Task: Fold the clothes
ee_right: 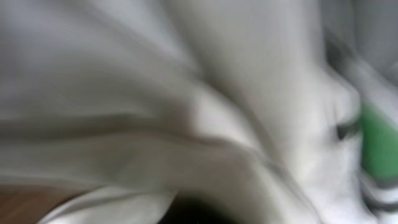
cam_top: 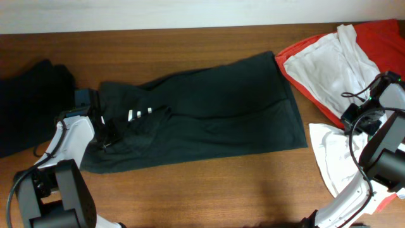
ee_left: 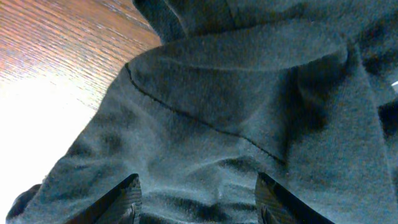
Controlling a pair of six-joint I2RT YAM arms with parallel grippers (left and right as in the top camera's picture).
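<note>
A large black T-shirt (cam_top: 209,107) lies spread across the middle of the table, with white lettering (cam_top: 139,114) near its bunched left end. My left gripper (cam_top: 106,134) is down on that left end. In the left wrist view its fingers (ee_left: 199,193) are open, with rumpled black cloth (ee_left: 249,93) between and beyond them. My right gripper (cam_top: 354,119) is over the white clothes at the right. The right wrist view shows only blurred white cloth (ee_right: 155,93) close up; the fingers cannot be made out.
A dark garment (cam_top: 31,95) lies bunched at the far left. A red-orange shirt (cam_top: 380,35) lies at the back right with a white shirt (cam_top: 323,66) on it. Another white shirt (cam_top: 335,158) lies near the front right. Bare wood (cam_top: 240,190) runs along the front.
</note>
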